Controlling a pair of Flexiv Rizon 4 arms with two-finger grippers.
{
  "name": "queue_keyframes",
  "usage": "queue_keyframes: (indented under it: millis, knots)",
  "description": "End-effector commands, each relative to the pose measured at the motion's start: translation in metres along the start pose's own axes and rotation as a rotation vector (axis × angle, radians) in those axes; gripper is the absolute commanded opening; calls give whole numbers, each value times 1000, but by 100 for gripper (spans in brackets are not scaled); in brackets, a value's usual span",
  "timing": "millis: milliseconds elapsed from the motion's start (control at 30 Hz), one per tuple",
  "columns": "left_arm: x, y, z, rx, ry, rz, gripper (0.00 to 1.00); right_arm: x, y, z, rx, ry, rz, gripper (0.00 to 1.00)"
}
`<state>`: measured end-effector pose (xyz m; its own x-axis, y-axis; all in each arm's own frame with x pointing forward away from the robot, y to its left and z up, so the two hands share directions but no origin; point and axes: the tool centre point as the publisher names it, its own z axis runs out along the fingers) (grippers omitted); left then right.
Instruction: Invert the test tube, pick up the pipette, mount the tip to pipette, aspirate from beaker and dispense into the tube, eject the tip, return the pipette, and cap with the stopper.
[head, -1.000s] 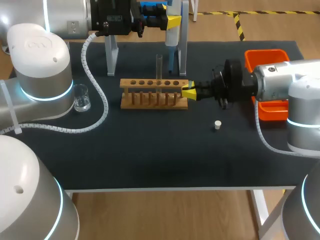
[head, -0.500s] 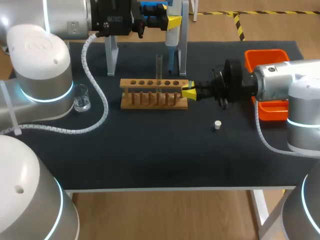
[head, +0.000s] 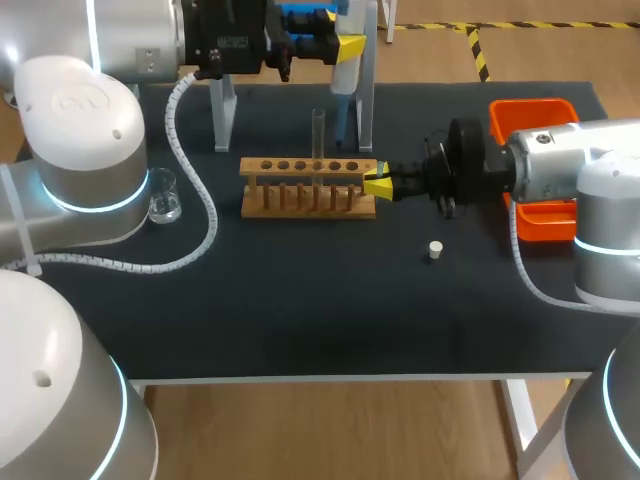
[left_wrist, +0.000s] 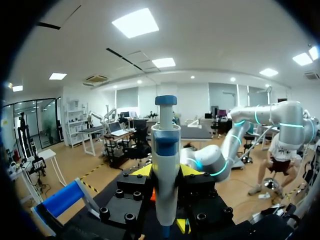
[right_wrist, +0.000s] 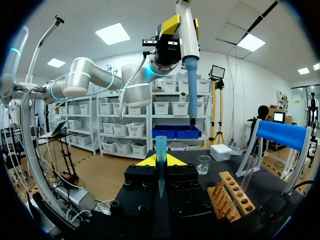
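Left silver-white arm (head: 85, 130): reaches across the far side, black yellow-tipped left gripper (head: 343, 44) raised, clamped on a white-and-blue pipette (left_wrist: 165, 150). Right silver-white arm (head: 560, 170): low, horizontal, right gripper (head: 378, 185) pointing leftward, pinching a translucent blue pipette tip (right_wrist: 161, 150).

No text, number or sign can be read. A small white label (head: 228, 38) sits on the black housing behind the left tool (head: 345, 45), above the far left of the tabletop (head: 300, 300), its print too small to make out. A faint raised mark (head: 76, 91) on the left arm (head: 85, 150) is equally unreadable.
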<state>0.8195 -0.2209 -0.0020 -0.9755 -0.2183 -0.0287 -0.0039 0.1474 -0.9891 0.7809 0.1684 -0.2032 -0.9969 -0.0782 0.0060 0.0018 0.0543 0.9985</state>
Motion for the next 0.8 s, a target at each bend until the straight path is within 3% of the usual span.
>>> queue_keyframes:
  millis: [33,567,800]
  knots:
    - [0,0,1,1,-3,0,0,0,0,0,1,0,0,0]
    - [0,0,1,1,-3,0,0,0,0,0,1,0,0,0]
    - [0,0,1,1,-3,0,0,-15,0,14,13,-10,4,0]
